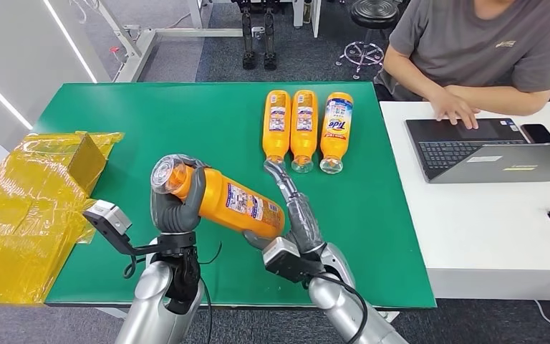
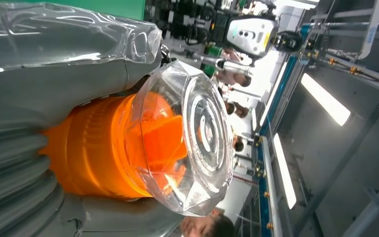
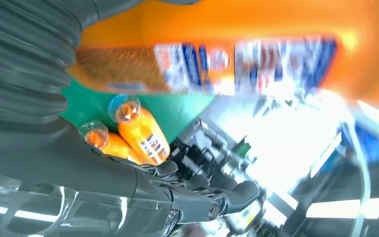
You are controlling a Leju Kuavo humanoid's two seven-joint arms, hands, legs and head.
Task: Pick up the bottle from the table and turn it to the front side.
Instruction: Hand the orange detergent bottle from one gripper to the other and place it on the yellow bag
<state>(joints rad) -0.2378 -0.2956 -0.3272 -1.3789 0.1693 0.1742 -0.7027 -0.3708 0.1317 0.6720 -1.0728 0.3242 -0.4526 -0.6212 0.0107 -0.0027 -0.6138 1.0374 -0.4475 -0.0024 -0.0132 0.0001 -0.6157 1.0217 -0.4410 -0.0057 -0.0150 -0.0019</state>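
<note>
An orange bottle (image 1: 236, 201) with a clear cap hangs tilted above the green table (image 1: 150, 122), its small-print label facing up. My left hand (image 1: 179, 208) grips it around the neck, just behind the cap. The left wrist view has the clear cap (image 2: 187, 133) close up, with that hand (image 2: 54, 74) wrapped around the neck. At the bottle's base end, my right hand (image 1: 297, 215) lies with its palm against the bottle and its fingers stretched straight. Seen from the right wrist, the bottle (image 3: 217, 54) runs blurred above the straight fingers (image 3: 202, 197).
Three more orange bottles (image 1: 304, 129) lie side by side at the table's far middle; the right one shows a Tide label. A yellow-wrapped box (image 1: 36, 201) sits at the left edge. A person (image 1: 487, 43) works a laptop (image 1: 473, 150) on the white table at right.
</note>
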